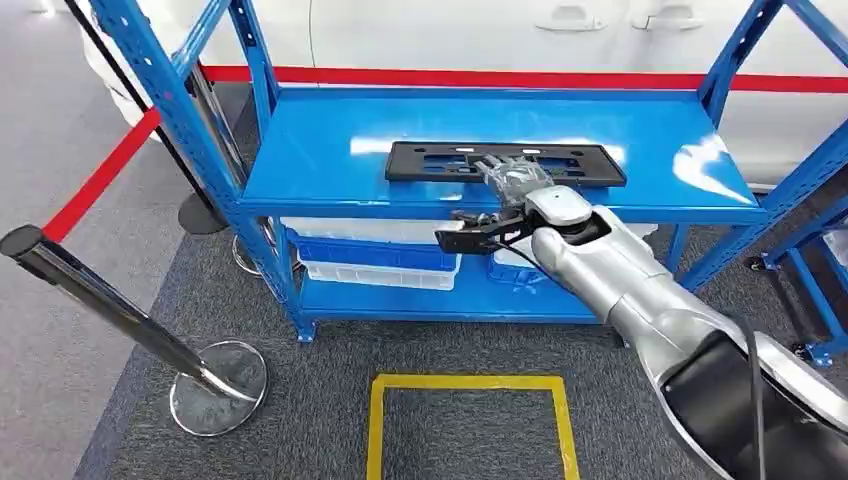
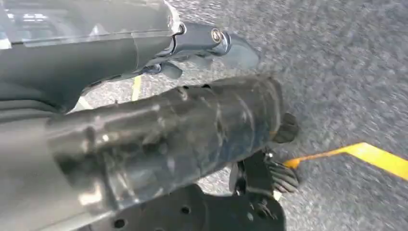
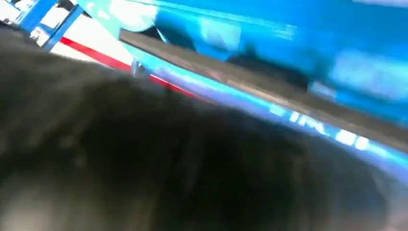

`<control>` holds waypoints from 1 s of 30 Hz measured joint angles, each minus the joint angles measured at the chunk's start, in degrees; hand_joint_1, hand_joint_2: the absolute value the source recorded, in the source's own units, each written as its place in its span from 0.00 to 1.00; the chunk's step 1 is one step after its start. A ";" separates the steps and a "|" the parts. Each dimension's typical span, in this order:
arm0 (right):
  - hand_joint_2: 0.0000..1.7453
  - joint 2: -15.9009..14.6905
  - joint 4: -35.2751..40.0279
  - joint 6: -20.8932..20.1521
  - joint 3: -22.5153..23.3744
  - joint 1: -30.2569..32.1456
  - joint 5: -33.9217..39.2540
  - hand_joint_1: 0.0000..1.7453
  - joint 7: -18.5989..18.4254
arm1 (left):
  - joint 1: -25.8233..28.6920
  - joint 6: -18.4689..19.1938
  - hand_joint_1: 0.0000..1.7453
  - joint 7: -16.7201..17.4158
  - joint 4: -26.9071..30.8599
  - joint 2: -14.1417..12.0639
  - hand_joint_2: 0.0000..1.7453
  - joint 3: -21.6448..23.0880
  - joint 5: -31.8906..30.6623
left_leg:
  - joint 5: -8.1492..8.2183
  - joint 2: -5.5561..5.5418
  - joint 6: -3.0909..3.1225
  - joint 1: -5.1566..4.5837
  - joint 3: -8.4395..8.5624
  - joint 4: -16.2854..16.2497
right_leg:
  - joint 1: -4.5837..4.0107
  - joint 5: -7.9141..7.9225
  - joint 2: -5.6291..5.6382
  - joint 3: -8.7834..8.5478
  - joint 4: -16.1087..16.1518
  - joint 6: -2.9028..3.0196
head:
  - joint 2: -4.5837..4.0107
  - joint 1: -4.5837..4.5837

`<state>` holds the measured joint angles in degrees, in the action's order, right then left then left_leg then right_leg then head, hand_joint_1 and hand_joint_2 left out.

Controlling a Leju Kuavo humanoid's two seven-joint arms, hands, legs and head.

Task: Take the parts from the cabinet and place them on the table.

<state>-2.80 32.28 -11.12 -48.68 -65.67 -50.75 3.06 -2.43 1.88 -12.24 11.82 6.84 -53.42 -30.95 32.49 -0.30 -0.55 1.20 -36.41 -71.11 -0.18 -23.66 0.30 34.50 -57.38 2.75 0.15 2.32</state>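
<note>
From the head view, a long, flat black plastic plate with cut-out slots (image 1: 505, 163) lay flat on the top shelf of a blue metal shelving cabinet (image 1: 300, 150), close to the shelf's front edge. The silver right arm reached in from the lower right, and the right hand (image 1: 512, 180) rested over the middle of the black plate at its near edge, its pale fingers (image 1: 500, 170) spread across the plate's top; whether they had closed around the plate could not be told from this view. On the lower shelf stood white and blue plastic bins (image 1: 375, 262). A chrome stanchion post with a round base (image 1: 120, 320) leaned at the left, a red barrier belt (image 1: 100, 175) ran back from it, and a yellow taped square (image 1: 468, 385) marked the grey carpet floor (image 1: 300, 400) in front of the cabinet. In the left wrist view, the left hand (image 2: 267, 159) hung above the grey carpet, with dark fingers (image 2: 284, 175) curled in and nothing seen in them, near a strip of the yellow tape. In the right wrist view, a dark blur covered the lower part, and beyond it the black plate's thin edge ran across the glossy blue shelf surface; the fingers could not be made out there.
</note>
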 joint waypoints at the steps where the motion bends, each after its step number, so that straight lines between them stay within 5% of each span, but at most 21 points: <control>1: 0.00 0.00 -0.02 -0.02 0.00 0.19 0.18 0.00 -0.09 | -0.02 0.00 0.00 0.00 0.00 -0.02 0.00 0.00 0.00 | 1.74 0.00 -0.37 0.00 -2.60 -3.12 | -0.04 -0.46 0.05 -0.48 -0.04 -0.03 | -0.02 0.00; 3: 0.00 -0.04 -0.06 -0.02 -0.07 0.43 0.31 0.00 -0.33 | 0.08 -0.02 0.00 0.00 0.00 -0.09 0.00 -0.20 0.00 | 1.32 0.02 -0.49 0.00 -4.60 -3.00 | -0.02 -1.55 0.16 -1.71 -0.18 -0.17 | 0.00 0.00; 5: 0.00 -0.24 -0.15 0.11 -0.11 0.36 0.35 0.00 -0.61 | 0.39 -0.02 0.00 0.00 0.00 -0.13 0.00 -0.28 0.00 | -4.70 0.06 -0.58 0.01 -2.72 5.10 | 0.13 -3.00 0.24 -3.36 -0.50 -0.53 | 0.00 0.00; 6: 0.00 -0.42 -0.24 0.17 -0.11 0.32 0.50 0.00 -0.70 | 0.52 -0.02 0.00 0.00 0.00 -0.22 0.00 -0.31 -0.02 | -9.09 0.09 -0.33 0.00 -1.43 10.03 | 0.17 -3.78 0.20 -4.06 -0.68 -0.83 | 0.00 -0.02; 7: 0.00 -0.76 -0.43 0.28 -0.11 0.33 0.74 0.00 -0.83 | 0.81 -0.02 0.00 0.00 0.00 -0.22 0.00 -0.37 -0.06 | -10.38 -0.01 -0.22 -0.51 -1.21 11.85 | 0.04 -4.32 0.21 -4.48 -1.04 -1.17 | -0.02 -0.04; 8: 0.00 -0.98 -0.59 0.44 -0.13 0.18 0.96 0.00 -0.83 | 0.55 -0.02 0.00 0.00 0.00 -0.24 0.00 -0.46 -0.13 | -8.28 0.02 0.73 -0.73 -0.80 12.20 | -0.09 -4.58 0.26 -3.96 -1.07 -1.55 | 0.00 -0.02; 9: 0.00 -1.25 -0.65 0.46 -0.11 0.20 0.98 0.00 -0.83 | 0.45 -0.02 0.00 0.00 0.00 -0.24 0.00 -0.55 -0.15 | -9.47 -0.09 1.22 -0.72 -0.87 12.07 | -0.12 -4.93 0.18 -4.01 -1.00 -1.92 | 0.00 -0.04; 13: 0.00 -2.30 -0.81 0.81 -0.11 -0.14 1.09 0.00 -0.85 | 0.52 -0.09 0.00 0.20 0.00 -0.20 0.00 -0.83 -0.17 | -8.58 -0.03 2.51 -0.40 1.09 12.78 | 0.13 -6.17 0.01 -3.58 -4.06 -3.08 | -0.02 -0.09; 17: 0.00 -2.65 -1.44 0.94 -0.11 0.54 1.09 0.00 -0.77 | 0.11 -0.20 0.00 0.50 0.00 -0.20 0.00 -1.29 0.02 | -7.51 -0.16 2.96 -0.43 2.13 12.75 | 0.66 -11.21 -0.02 5.92 -17.63 -3.89 | 0.00 -0.07; 18: 0.00 -2.73 -1.59 0.96 -0.11 0.82 1.09 0.00 -0.77 | 0.12 -0.20 0.00 0.52 0.00 -0.20 0.00 -1.29 0.09 | -7.13 -0.27 2.92 -0.42 2.58 12.74 | 0.78 -10.53 -0.02 6.80 -17.41 -3.80 | 0.00 -0.07; 19: 0.00 -2.75 -1.72 0.98 -0.11 0.94 1.09 0.00 -0.77 | 0.12 -0.20 0.00 0.57 0.00 -0.20 0.00 -1.31 0.20 | -6.64 -0.36 2.83 -0.43 3.24 12.74 | 0.89 -7.88 -0.02 6.53 -14.78 -3.80 | 0.00 -0.07; 21: 0.00 -2.82 -1.86 1.03 -0.11 0.86 1.09 0.00 -0.70 | 0.22 -0.17 0.00 0.59 0.00 -0.20 0.00 -1.33 -0.15 | -5.62 -0.34 2.56 -0.47 4.73 12.74 | 0.83 0.20 -0.02 3.72 -5.27 -3.16 | 0.00 -0.07; 22: 0.00 -2.91 -1.97 1.07 -0.11 0.97 1.07 0.00 -0.61 | 0.39 -0.17 0.00 0.48 -0.02 -0.15 0.00 -1.36 -0.50 | -5.21 -0.28 2.37 -0.37 4.73 12.95 | 0.63 1.67 0.04 2.94 -2.81 -2.79 | 0.00 -0.07; 23: 0.00 -2.99 -2.27 1.18 -0.11 0.85 0.96 0.00 -0.42 | 0.14 -0.17 0.00 0.22 -0.02 -0.13 0.00 -1.33 -1.01 | -5.19 -0.43 2.11 -0.42 5.06 12.85 | -0.08 -0.89 -0.12 3.68 -2.61 -2.59 | 0.00 -0.09; 24: 0.00 -2.97 -2.29 1.22 -0.11 0.89 0.96 0.00 -0.29 | -0.14 -0.15 0.00 0.24 -0.02 -0.13 0.00 -1.33 -1.11 | -4.82 -0.42 1.56 -0.50 4.96 12.65 | -0.15 0.96 0.05 2.99 -1.74 -2.15 | 0.00 -0.22; 26: 0.00 -2.97 -2.40 1.29 -0.11 0.91 0.96 0.00 -0.13 | 0.00 -0.07 0.00 0.22 -0.02 -0.13 0.00 -1.36 -1.33 | -5.04 -0.44 0.99 -0.71 5.46 11.96 | 0.12 0.79 0.04 2.49 -1.66 -1.56 | 0.00 -0.15; 28: 0.00 -2.99 -2.44 1.33 -0.11 0.73 0.96 0.00 -0.07 | -0.04 -0.11 0.00 0.26 -0.02 -0.24 0.00 -1.38 -1.18 | -3.43 -0.15 0.75 -0.52 4.88 10.04 | 0.39 0.84 -0.10 1.54 -1.02 -1.07 | 0.00 -0.24; 30: 0.00 -2.86 -2.53 1.35 -0.11 0.63 0.96 0.00 0.24 | -0.11 -0.02 0.00 0.44 -0.02 -0.17 0.00 -1.51 -1.03 | 0.29 -0.04 0.36 -0.34 1.15 2.84 | 0.27 0.67 -0.02 1.54 -1.08 -0.58 | 0.00 -0.22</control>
<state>-5.66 29.75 -9.77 -48.78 -65.04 -49.79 3.30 -2.54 1.86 -11.80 11.80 6.67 -54.93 -31.98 32.78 -0.33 -0.18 0.86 -35.26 -68.27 0.09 -23.00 0.28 36.04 -58.46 2.17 0.15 2.10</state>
